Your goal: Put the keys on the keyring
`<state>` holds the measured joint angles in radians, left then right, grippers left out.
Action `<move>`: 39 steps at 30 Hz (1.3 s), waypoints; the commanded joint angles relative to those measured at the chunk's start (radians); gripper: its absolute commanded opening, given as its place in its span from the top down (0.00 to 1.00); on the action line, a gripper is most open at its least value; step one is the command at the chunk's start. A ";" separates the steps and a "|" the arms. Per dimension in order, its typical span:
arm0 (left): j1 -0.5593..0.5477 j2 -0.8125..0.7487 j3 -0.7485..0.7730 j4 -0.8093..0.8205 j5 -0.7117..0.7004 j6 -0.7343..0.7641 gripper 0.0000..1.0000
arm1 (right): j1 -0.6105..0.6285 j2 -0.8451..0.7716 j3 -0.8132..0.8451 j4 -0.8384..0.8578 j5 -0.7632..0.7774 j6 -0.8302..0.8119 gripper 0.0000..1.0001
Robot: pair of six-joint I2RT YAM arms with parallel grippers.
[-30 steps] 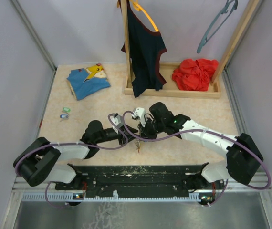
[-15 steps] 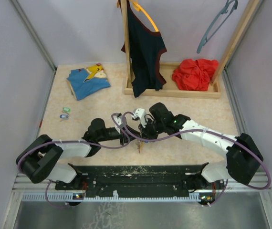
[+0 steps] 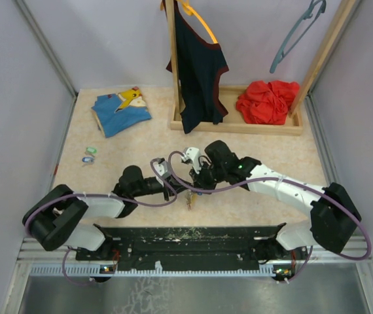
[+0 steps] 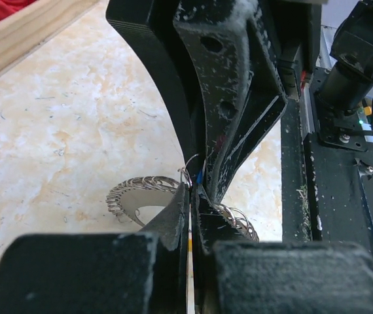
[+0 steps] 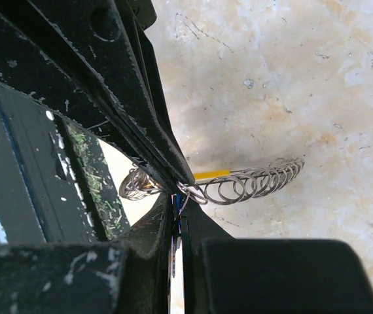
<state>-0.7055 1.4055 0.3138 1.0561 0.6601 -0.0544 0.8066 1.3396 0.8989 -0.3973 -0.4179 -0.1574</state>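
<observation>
The keyring is a string of thin grey wire rings with a yellow tag, and both grippers hold it well above the table near the front centre [image 3: 188, 198]. My left gripper [image 4: 192, 196] is shut on it, with rings fanning out to either side [image 4: 139, 193]. My right gripper [image 5: 178, 196] is shut on a ring from the opposite side, and a thin blue sliver shows between its jaws. The rings and the yellow tag [image 5: 211, 174] hang toward the front edge. In the top view the two grippers meet tip to tip: left gripper [image 3: 178, 187], right gripper [image 3: 197, 182]. The mint green key [image 3: 91, 150] and the blue key [image 3: 88, 158] lie on the table at the far left.
A folded blue garment [image 3: 120, 110] lies at the back left. A wooden rack [image 3: 239, 124] at the back holds a hanging dark top [image 3: 198, 72] and a red cloth [image 3: 268, 101]. The black base rail [image 3: 186, 239] runs along the near edge.
My left arm shifted slightly near its wrist. My left gripper has just closed on the keyring, and my right gripper stays closed on it at the same spot.
</observation>
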 commanded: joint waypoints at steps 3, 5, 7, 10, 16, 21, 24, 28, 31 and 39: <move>0.005 -0.010 -0.069 0.121 -0.066 0.013 1.00 | -0.056 -0.067 -0.028 0.086 -0.119 0.086 1.00; 0.005 0.000 -0.079 0.161 -0.059 0.013 1.00 | -0.064 -0.062 -0.040 0.086 -0.142 0.093 1.00; 0.005 0.009 -0.084 0.184 -0.045 0.013 1.00 | -0.071 -0.053 -0.048 0.086 -0.158 0.099 1.00; 0.004 0.016 -0.090 0.205 -0.035 0.014 1.00 | -0.087 -0.043 -0.056 0.087 -0.171 0.107 1.00; 0.005 0.027 -0.100 0.255 -0.015 0.006 1.00 | -0.095 0.007 -0.052 0.100 -0.216 0.114 1.00; 0.003 0.047 -0.109 0.309 -0.009 -0.009 1.00 | -0.096 0.072 -0.042 0.125 -0.254 0.129 1.00; 0.002 0.050 -0.114 0.319 -0.011 -0.011 1.00 | -0.095 0.100 -0.038 0.136 -0.262 0.135 1.00; -0.004 0.041 -0.116 0.324 -0.013 -0.013 1.00 | -0.095 0.113 -0.044 0.169 -0.266 0.143 1.00; -0.008 0.039 -0.117 0.326 -0.012 -0.014 1.00 | -0.096 0.134 -0.042 0.176 -0.264 0.143 1.00; -0.011 0.041 -0.144 0.379 -0.048 -0.024 1.00 | -0.094 0.106 -0.066 0.172 -0.208 0.115 0.79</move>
<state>-0.7074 1.4513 0.1837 1.3201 0.6270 -0.0608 0.7216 1.4628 0.8383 -0.2493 -0.6662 -0.0174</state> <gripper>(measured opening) 0.005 0.126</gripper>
